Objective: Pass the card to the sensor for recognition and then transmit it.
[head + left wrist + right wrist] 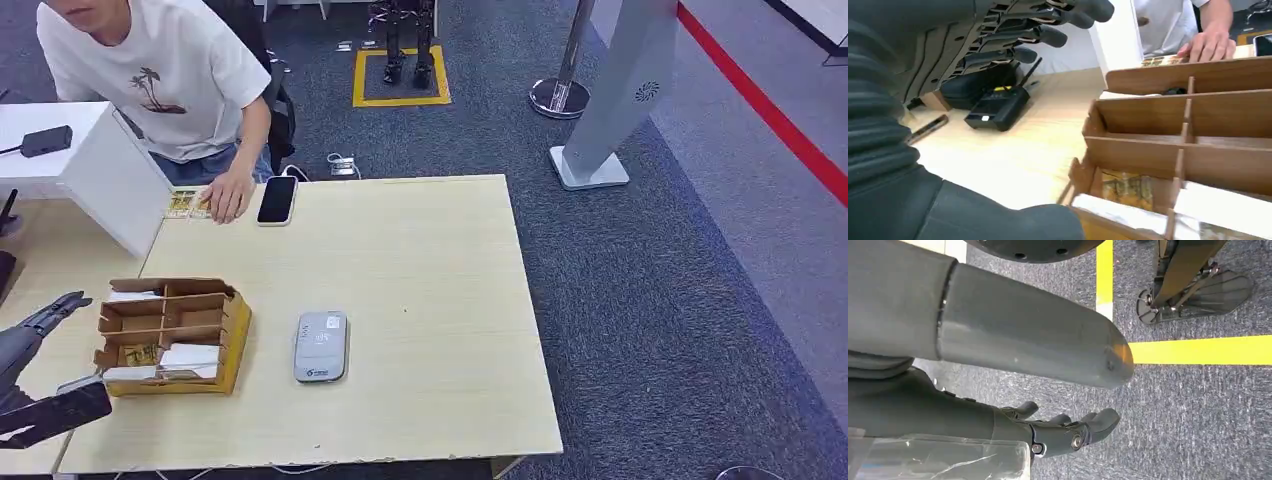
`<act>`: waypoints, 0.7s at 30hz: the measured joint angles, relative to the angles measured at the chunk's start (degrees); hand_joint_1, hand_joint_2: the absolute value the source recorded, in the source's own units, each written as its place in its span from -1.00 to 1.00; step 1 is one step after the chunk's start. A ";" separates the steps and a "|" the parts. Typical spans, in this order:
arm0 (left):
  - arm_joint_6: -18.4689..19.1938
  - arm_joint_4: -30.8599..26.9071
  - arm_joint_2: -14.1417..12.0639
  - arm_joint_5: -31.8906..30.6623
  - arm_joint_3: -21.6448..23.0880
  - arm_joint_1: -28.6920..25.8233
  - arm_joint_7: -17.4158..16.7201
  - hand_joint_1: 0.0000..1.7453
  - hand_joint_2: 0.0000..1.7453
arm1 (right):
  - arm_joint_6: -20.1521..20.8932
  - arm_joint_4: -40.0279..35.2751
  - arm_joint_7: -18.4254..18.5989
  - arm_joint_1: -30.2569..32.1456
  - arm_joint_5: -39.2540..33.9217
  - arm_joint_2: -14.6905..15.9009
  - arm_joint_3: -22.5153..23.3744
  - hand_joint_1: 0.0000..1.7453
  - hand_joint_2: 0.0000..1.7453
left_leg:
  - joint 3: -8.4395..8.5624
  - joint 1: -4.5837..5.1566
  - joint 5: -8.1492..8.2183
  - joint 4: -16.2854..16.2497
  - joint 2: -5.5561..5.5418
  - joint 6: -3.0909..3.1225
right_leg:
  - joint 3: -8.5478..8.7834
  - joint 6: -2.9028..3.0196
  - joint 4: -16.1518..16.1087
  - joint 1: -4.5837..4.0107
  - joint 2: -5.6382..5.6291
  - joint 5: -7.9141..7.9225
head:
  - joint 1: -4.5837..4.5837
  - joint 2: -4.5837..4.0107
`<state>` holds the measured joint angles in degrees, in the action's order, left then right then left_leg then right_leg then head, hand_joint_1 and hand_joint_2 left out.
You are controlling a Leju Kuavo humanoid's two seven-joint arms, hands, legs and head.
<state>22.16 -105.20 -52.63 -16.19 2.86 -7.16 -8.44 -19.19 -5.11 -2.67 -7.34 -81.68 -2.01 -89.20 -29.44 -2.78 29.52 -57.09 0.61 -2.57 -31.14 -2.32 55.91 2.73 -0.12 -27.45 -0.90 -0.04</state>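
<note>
Left hand (pixel 45 320), fingers apart and empty, beside the wooden divider box (pixel 172 333); right hand (pixel 1063 432) hangs empty, fingers loosely spread. Cards (pixel 1128 187) lie in the compartments: judged light, thin, stiff, slippery; pinch an exposed edge, then carry to sensor (pixel 321 346)

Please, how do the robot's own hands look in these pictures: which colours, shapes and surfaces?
The left hand has a grey ribbed cover, dark slotted finger segments and rounded grey fingertips. The right hand has a thick smooth grey thumb with a rounded end, and darker fingers with small round metal screws.
</note>
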 joint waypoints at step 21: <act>-5.46 3.82 2.00 -14.09 3.84 3.10 -0.37 -1.00 1.00 | 0.07 -0.33 0.66 -0.38 2.58 0.00 0.00 -1.00 -1.00 | 0.02 0.05 0.00 0.00 -0.03 0.00 | 0.02 0.00 0.00 0.04 0.04 0.00 | 0.04 0.00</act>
<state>16.71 -101.38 -50.64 -30.28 6.70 -4.06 -8.81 -19.12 -5.44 -2.01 -7.72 -79.10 -2.01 -89.20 -29.42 -2.73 29.52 -57.09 0.57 -2.56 -31.12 -2.32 55.90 2.77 -0.08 -27.45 -0.85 -0.04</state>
